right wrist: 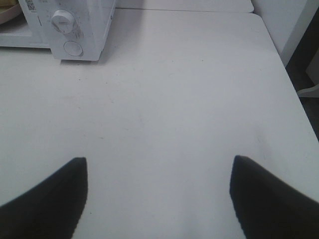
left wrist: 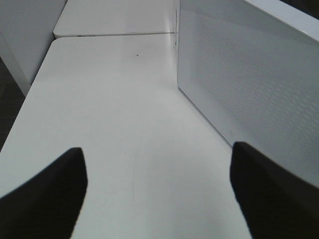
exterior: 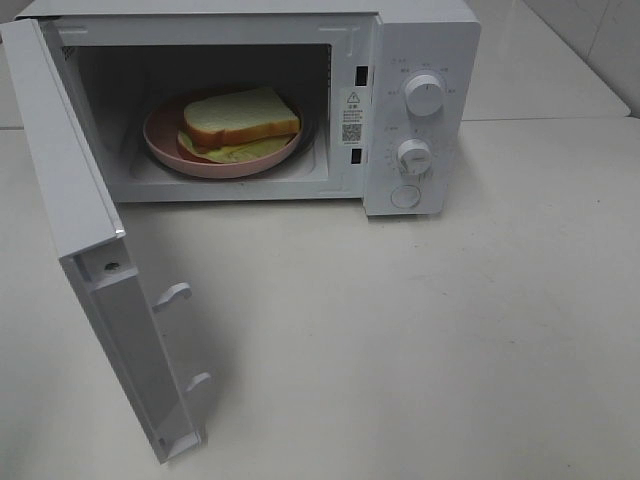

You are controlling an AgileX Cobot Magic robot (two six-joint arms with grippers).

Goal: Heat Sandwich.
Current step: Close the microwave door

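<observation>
Item 1. Microwave [exterior: 420,40]: white, at the 12 o'clock end of the table [exterior: 450,330] in the high view. The cavity is open.

Item 2. Door [exterior: 70,190]: swung fully out, its free edge toward 7 o'clock. Two latch hooks [exterior: 172,295] stand on its inner face.

Item 3. Control panel: at 3 o'clock of the cavity. It has an upper knob [exterior: 424,95], a lower knob [exterior: 413,156] and a round button [exterior: 405,196] below them. A warning label [exterior: 352,112] sits on the frame beside the cavity.

Item 4. Plate [exterior: 165,145]: round, pink, on the cavity floor.

Item 5. Sandwich [exterior: 241,117]: inside the microwave, lying flat on the plate. The bread is pale with a brown crust, and yellow-green filling shows at its 6 o'clock edge.

Item 6. Left gripper [left wrist: 157,164]: dark fingers spread apart with nothing between them, over bare table just beside the door's dotted outer face.

Item 7. Right gripper [right wrist: 158,164]: fingers spread apart and empty, over bare table well apart from the control panel.
</observation>
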